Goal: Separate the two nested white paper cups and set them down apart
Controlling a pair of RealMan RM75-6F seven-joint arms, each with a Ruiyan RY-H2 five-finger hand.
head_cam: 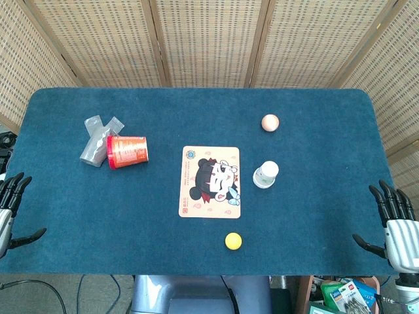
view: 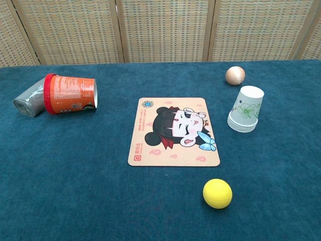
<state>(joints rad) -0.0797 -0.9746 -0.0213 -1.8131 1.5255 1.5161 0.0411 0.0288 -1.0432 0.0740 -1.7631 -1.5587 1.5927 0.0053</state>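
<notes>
The nested white paper cups [head_cam: 266, 174] [view: 246, 109] stand upside down as one stack on the blue cloth, right of the cartoon mat; a green leaf print shows on the side. My left hand [head_cam: 10, 203] hangs at the table's left front edge, fingers spread, holding nothing. My right hand [head_cam: 395, 219] sits at the right front edge, fingers also apart and empty. Both hands are far from the cups and appear only in the head view.
A cartoon mat [head_cam: 210, 181] [view: 174, 131] lies mid-table. A yellow ball [head_cam: 233, 241] [view: 217, 193] sits in front of it and a tan ball [head_cam: 270, 122] [view: 234, 75] behind the cups. At left lie a red tub [head_cam: 127, 152] [view: 70, 94] and a grey roll [head_cam: 98, 140] [view: 30, 100].
</notes>
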